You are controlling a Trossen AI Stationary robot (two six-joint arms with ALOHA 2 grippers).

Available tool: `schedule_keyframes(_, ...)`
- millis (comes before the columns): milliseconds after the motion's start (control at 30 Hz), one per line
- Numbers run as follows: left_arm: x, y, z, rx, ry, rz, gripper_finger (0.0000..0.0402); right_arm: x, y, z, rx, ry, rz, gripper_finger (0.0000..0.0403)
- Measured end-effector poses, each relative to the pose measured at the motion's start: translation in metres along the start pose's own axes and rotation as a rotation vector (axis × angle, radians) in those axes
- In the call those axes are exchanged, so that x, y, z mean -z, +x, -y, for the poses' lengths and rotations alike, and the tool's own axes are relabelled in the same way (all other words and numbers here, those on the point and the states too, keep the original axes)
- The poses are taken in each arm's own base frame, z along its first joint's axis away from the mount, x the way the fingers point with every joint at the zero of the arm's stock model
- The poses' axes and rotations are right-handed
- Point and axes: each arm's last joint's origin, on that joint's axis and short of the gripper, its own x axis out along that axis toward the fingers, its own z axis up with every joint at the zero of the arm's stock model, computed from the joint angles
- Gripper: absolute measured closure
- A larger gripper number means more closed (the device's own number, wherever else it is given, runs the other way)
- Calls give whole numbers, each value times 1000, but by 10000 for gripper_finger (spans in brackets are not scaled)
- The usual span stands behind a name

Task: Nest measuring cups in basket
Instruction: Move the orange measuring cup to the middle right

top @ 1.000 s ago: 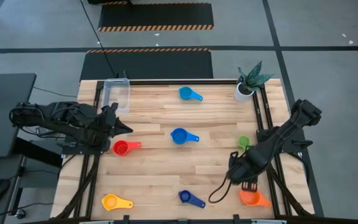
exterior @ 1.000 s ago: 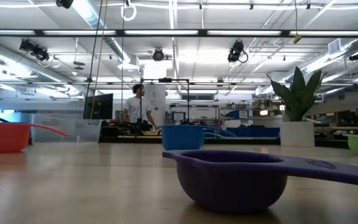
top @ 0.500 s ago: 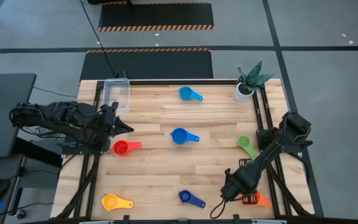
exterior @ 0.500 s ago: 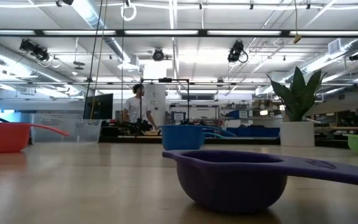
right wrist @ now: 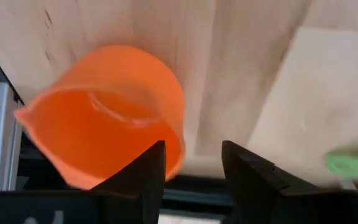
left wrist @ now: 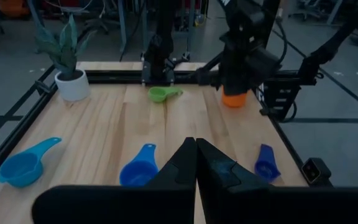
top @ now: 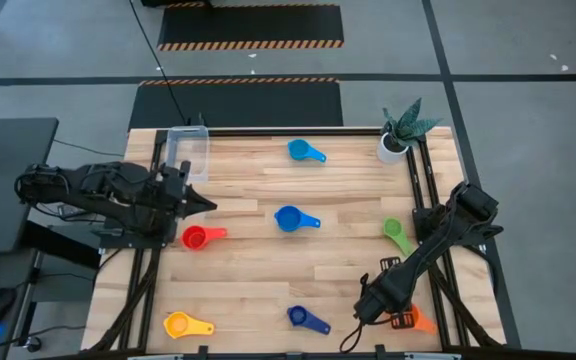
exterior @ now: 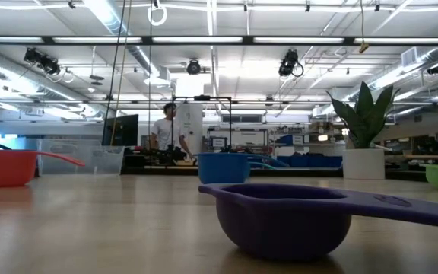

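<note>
The right gripper (top: 373,302) hangs low at the orange cup (right wrist: 107,109), fingers apart with a narrow gap, the cup's rim between them. The cup's handle runs to the right in the high view. The left gripper (left wrist: 196,155), fingers together, waits well away near the basket (top: 188,152). Against a second ago, the right arm has swung from the green cup (top: 395,234) toward the orange cup, and the worktop (top: 258,270) items have not moved
</note>
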Motion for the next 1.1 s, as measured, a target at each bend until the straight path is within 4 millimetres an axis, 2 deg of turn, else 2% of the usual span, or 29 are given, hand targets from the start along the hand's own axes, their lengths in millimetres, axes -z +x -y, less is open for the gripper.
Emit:
schedule_keyframes(267, -1, 0, 0, 1, -1, 12, 388, -4, 22, 8, -22, -20, 36, 247)
schedule_keyframes(367, -1, 0, 0, 1, 0, 11, 388, -5, 23, 10, 9, -61, 58, 282)
schedule_keyframes(533, -1, 0, 0, 1, 0, 11, 388, -11, 20, 17, 17, -53, 71, 386)
schedule_keyframes(667, -1, 0, 0, 1, 1, 11, 388, -16, 16, 27, 18, -52, 68, 389)
schedule_keyframes(833, -1, 0, 0, 1, 1, 11, 388, -27, 6, 52, 9, -96, 43, 395)
schedule_keyframes(1100, 0, 0, 0, 0, 0, 2, 388, -52, -18, 114, 13, -117, 80, 396)
